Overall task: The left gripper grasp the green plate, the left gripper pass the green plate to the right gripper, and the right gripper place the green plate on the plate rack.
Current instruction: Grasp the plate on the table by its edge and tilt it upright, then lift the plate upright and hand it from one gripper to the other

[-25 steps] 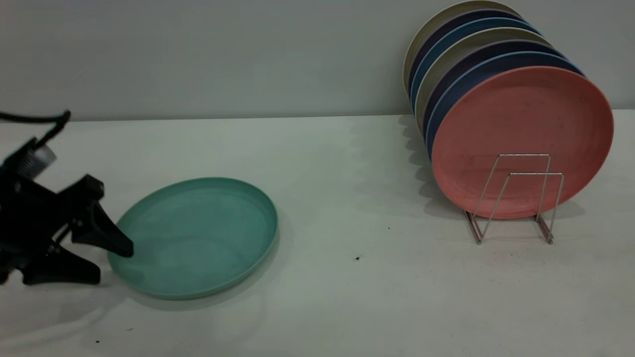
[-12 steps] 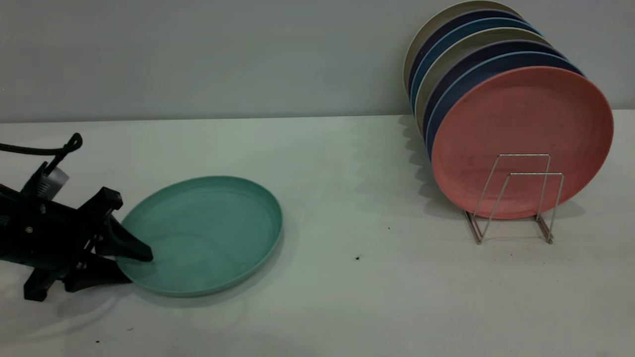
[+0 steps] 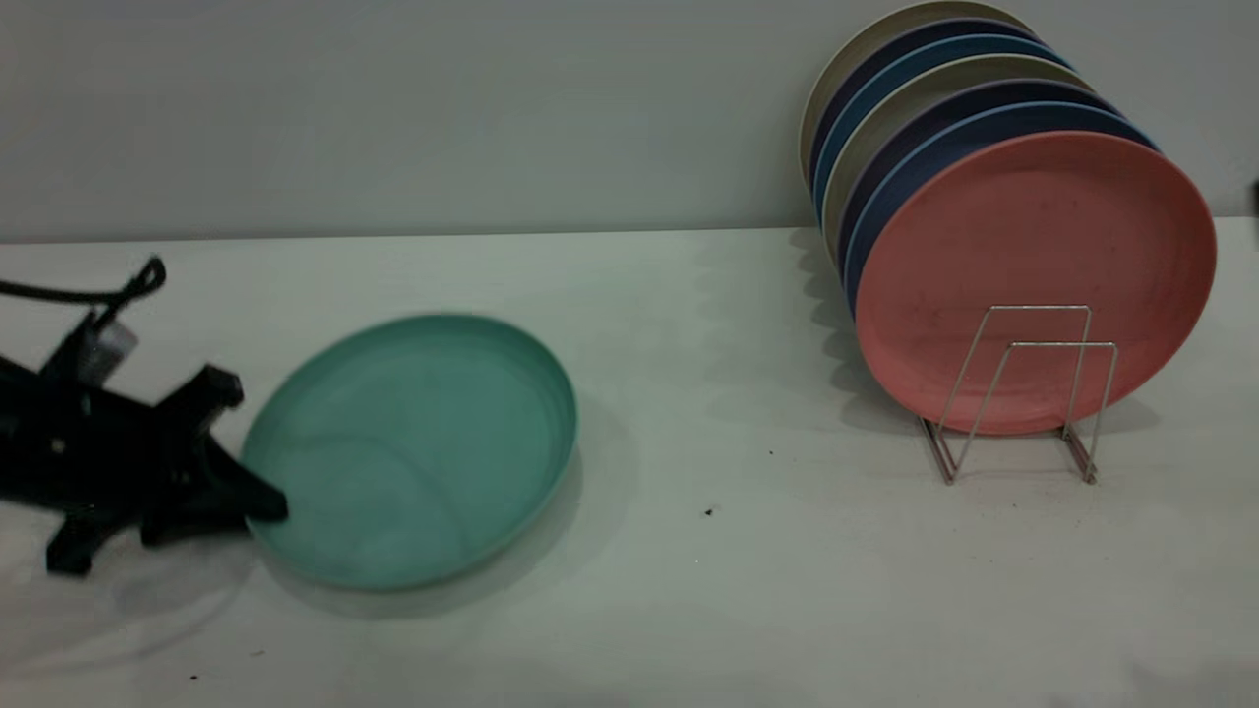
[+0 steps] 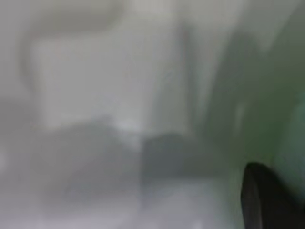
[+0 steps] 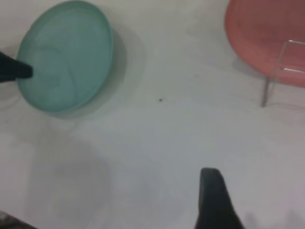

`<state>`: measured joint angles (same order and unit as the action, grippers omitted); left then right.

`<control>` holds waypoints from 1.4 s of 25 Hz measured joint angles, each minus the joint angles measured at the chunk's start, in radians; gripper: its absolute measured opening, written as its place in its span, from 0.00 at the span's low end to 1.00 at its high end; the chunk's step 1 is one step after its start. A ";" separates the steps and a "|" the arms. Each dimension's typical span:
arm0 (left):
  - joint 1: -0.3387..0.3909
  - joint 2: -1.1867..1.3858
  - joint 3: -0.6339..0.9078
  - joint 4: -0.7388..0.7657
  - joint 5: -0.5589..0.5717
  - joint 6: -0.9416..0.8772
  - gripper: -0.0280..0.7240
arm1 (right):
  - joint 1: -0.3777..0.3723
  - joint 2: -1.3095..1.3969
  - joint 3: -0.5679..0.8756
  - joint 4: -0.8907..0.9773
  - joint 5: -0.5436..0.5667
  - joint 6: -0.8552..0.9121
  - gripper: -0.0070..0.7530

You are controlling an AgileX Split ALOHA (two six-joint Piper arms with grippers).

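Note:
The green plate (image 3: pixel 413 447) is at the table's left, tilted with its far rim raised. My left gripper (image 3: pixel 258 513) comes in low from the left edge and is shut on the plate's left rim, one finger on the inner face and one beneath. In the blurred left wrist view a dark finger (image 4: pixel 262 200) lies against the green plate (image 4: pixel 290 119). The right wrist view looks down on the green plate (image 5: pixel 66 55) and the left gripper (image 5: pixel 21 71) from far off. My right gripper (image 5: pixel 214 200) is high up at the right edge. The plate rack (image 3: pixel 1023 393) stands at the right.
Several plates lean upright in the rack against the wall, a salmon-pink plate (image 3: pixel 1033 275) in front, blue and beige ones behind. The front wire loops (image 3: pixel 1043 339) hold nothing. Small dark specks (image 3: pixel 708 512) lie on the white table (image 3: pixel 738 610).
The left gripper slid right onto the plate's rim and shut on it. The plate has shifted a little right and its far rim has risen off the table.

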<state>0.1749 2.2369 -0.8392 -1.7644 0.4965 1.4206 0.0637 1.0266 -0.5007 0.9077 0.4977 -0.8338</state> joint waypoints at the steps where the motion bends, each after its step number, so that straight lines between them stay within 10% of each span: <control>1: -0.001 -0.014 -0.009 0.000 0.000 0.025 0.06 | 0.000 0.041 0.000 0.066 -0.009 -0.055 0.64; 12: -0.115 -0.164 -0.082 0.186 0.032 0.121 0.06 | 0.000 0.462 -0.024 0.835 0.108 -0.863 0.64; 35: -0.360 -0.164 -0.095 0.065 0.031 0.075 0.06 | 0.000 0.853 -0.239 0.863 0.314 -0.964 0.64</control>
<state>-0.1849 2.0727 -0.9345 -1.6993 0.5273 1.4957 0.0637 1.8800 -0.7392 1.7704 0.8120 -1.7976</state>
